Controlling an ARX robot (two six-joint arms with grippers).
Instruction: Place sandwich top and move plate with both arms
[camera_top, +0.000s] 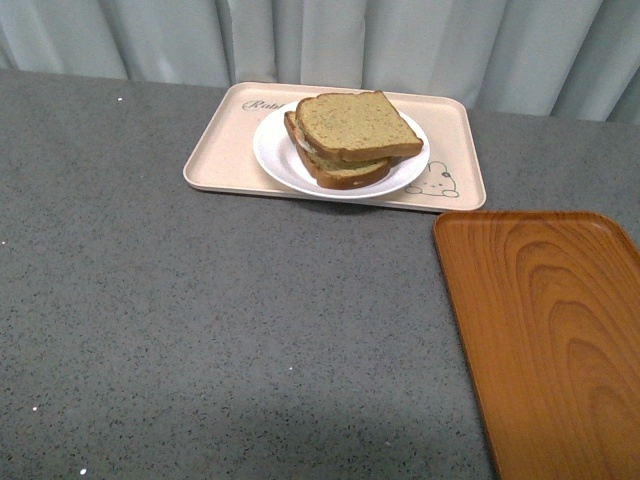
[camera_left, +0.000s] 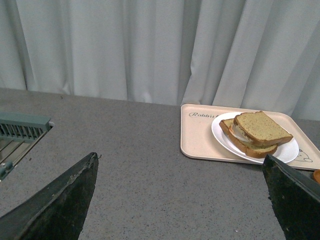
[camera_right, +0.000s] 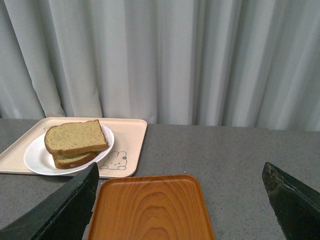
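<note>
The sandwich top (camera_top: 358, 124), a speckled tan slice with a brown crust, lies on a lower slice on the white plate (camera_top: 275, 155). The plate sits on the beige rabbit tray at the far side of the table. Neither arm shows in the front view. My left gripper (camera_left: 180, 200) is open over bare grey tabletop, well short of the plate (camera_left: 290, 152) and the sandwich top (camera_left: 261, 127). My right gripper (camera_right: 180, 200) is open too, hovering above the wooden tray, with the sandwich top (camera_right: 75, 136) and plate (camera_right: 35, 159) off to one side.
The beige tray (camera_top: 225, 150) with a rabbit drawing holds the plate. An orange-brown wooden tray (camera_top: 545, 330) lies at the front right, close to the beige tray's corner. A grey-green slotted rack (camera_left: 20, 131) shows in the left wrist view. Pale curtains hang behind the table.
</note>
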